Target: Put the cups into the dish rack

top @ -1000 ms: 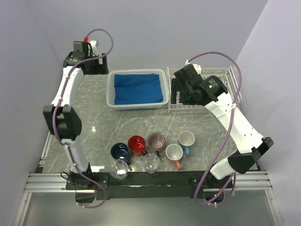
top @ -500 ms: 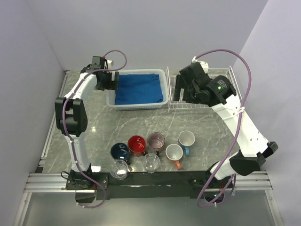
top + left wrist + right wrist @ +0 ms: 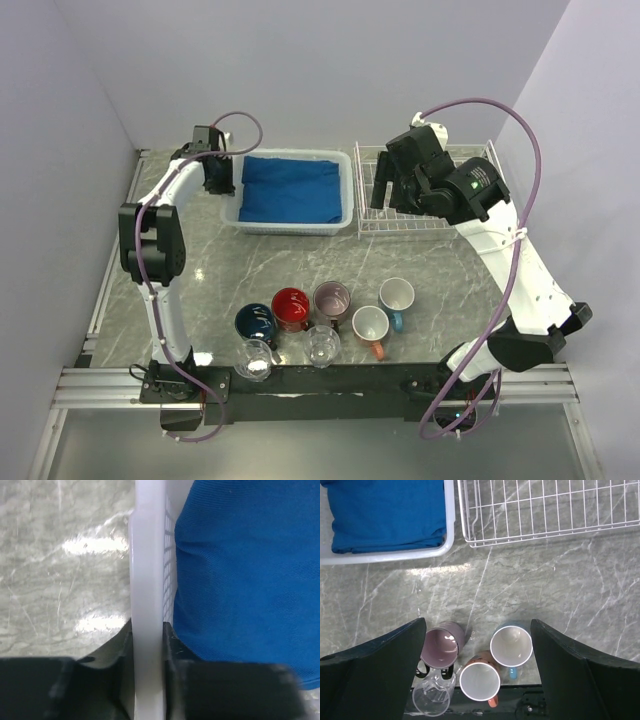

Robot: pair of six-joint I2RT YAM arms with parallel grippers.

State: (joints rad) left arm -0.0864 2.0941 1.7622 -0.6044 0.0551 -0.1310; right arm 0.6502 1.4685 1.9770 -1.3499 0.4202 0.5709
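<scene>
The left end effector is clamped on the nine o'clock wall of the white basket, likely to shift it. The right end effector hovers, jaws apart, above the dish rack at two o'clock. All seven cups stand at six o'clock on the desk.

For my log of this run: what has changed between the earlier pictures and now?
The left gripper came down to the basket and now pinches its left rim. The right gripper, open, drew back slightly over the rack. The cups stayed in place.
</scene>
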